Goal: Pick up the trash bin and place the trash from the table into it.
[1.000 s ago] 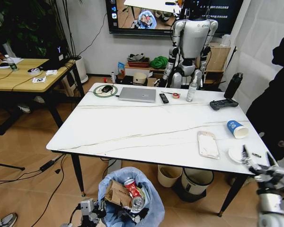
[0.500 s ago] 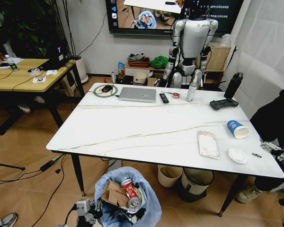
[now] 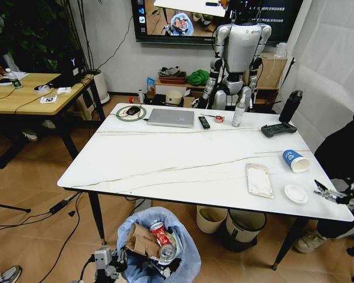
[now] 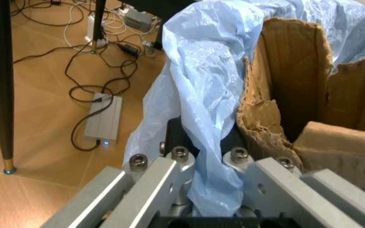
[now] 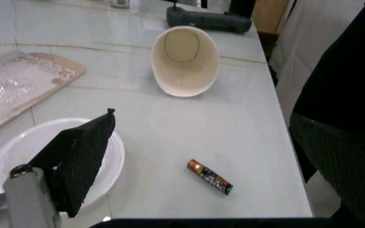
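The trash bin, lined with a crinkly light-blue bag, hangs low in front of the table. My left gripper is shut on its rim and bag. Inside lie torn brown cardboard and a crushed red can. On the table's right end are a clear plastic package, a blue paper cup on its side, and a white disc. My right gripper is open just right of the disc; one dark finger hovers over it.
A small battery lies near the table's right edge. A laptop, remote, bottle and game controller sit at the far side. Two other bins stand under the table. A person in dark clothes stands at the right.
My right gripper swung out to the right past the table's edge, then came back left toward the white disc. The bin in my left gripper shifted slightly.
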